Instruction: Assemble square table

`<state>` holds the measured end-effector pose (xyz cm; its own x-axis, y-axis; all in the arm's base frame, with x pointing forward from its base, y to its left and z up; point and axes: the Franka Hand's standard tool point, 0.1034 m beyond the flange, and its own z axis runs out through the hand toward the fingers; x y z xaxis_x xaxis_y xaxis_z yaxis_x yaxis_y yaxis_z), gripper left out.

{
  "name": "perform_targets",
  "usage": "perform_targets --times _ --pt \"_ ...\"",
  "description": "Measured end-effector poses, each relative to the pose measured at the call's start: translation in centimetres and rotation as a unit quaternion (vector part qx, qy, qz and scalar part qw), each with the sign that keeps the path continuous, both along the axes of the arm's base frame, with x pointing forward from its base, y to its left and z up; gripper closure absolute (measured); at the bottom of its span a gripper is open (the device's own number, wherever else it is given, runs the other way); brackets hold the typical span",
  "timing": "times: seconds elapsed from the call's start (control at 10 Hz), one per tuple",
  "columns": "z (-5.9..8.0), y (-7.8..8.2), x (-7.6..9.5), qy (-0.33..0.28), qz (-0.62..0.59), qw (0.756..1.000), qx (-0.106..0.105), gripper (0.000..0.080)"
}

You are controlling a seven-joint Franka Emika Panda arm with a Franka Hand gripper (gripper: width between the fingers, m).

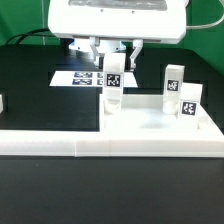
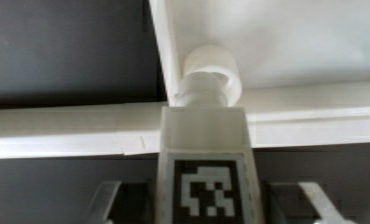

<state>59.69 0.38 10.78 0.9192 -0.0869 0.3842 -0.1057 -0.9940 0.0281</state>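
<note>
The square table's slab (image 1: pixel 150 125) lies flat on the dark surface, just behind the long low white wall (image 1: pixel 110 146) that runs along the surface's near edge; two legs (image 1: pixel 172 82) already stand upright on the slab toward the exterior view's right, the second leg (image 1: pixel 188 101) nearer the wall; a third leg (image 1: pixel 113 80) is held upright above the slab's corner on the exterior view's left, its long axis vertical, directly beneath the end effector (image 1: pixel 112 52); in the wrist view this leg (image 2: pixel 203 160) points straight down at a round socket (image 2: pixel 212 62) in the slab's corner (image 2: pixel 271 40), so the coming move looks like a straight descent or twist along that axis; the end effector's fingers (image 2: pixel 114 205) flank the leg's tagged face, partly closed and clamped on it; the marker board (image 1: pixel 78 77) lies behind, toward the far edge
</note>
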Motion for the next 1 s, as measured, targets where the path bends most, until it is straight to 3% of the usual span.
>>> perform_targets --times 1.0 --pt "-2.0 0.3 1.7 -0.001 0.005 1.000 -0.011 0.0509"
